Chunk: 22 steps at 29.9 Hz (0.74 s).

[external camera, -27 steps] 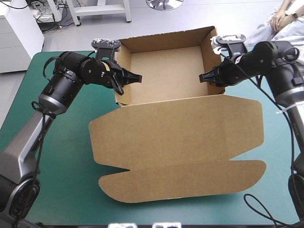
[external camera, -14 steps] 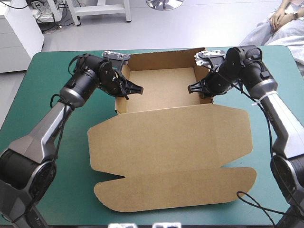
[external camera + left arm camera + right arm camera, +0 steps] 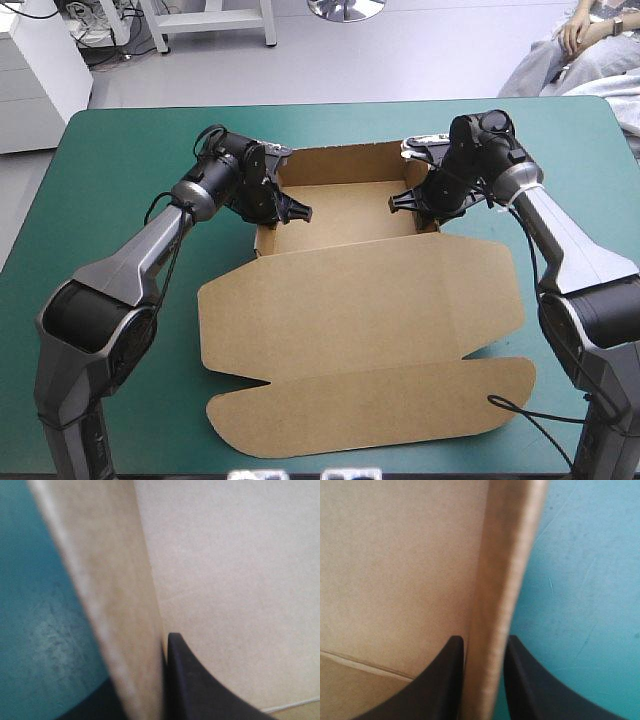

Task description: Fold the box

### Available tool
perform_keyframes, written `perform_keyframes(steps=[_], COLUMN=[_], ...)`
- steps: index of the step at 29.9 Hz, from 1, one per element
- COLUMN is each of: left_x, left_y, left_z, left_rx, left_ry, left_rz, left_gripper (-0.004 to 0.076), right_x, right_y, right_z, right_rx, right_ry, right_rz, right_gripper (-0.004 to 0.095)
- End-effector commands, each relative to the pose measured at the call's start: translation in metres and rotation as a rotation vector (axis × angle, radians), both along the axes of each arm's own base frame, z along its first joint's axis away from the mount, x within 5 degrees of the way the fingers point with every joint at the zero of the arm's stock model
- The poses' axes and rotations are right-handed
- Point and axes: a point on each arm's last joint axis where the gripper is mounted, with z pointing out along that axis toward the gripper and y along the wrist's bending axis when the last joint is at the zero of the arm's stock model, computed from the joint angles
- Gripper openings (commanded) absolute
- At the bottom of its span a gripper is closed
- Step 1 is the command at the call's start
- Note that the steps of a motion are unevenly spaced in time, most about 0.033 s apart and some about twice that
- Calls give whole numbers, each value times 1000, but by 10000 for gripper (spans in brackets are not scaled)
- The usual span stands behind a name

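Note:
The brown box [image 3: 360,300] lies on the teal-green cover as an open tray, its side and back walls raised. Its wide lid lies flat toward the table's front edge. My left gripper [image 3: 288,212] is shut on the tray's left wall, one black finger [image 3: 192,685] inside and the other hidden behind the board [image 3: 107,585]. On the opposite side, my right gripper [image 3: 408,200] is shut on the right wall. That wall's edge [image 3: 507,575] runs up between the two black fingertips [image 3: 451,652] of the right gripper [image 3: 482,645].
Teal-green cover [image 3: 110,190] shows to the left and right of the box and beyond its back wall. The lid's front flap [image 3: 380,405] ends close to the table's front edge.
Both arms have lowered the tray end and drawn it toward the table's middle, each gripper keeping its hold on a side wall. The lid has shifted with it.

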Motion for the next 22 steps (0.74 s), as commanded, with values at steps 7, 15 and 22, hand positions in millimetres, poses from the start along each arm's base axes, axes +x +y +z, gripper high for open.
perform_keyframes(steps=[7,15,22], left_x=[-16,-12,-10], left_y=[-3,9,15], left_z=[20,20,22], left_rx=[13,-69,-58], left_ry=[31,97,85], left_rz=[-100,-55,-69], left_gripper=[-10,-10,60], right_x=[-10,-16,-16], right_y=[11,12,12], right_z=[17,-2,-2], right_rx=[-17,-45,-38], right_ry=[-45,18,21], right_rz=[12,17,17], right_gripper=[-11,-13,-13])
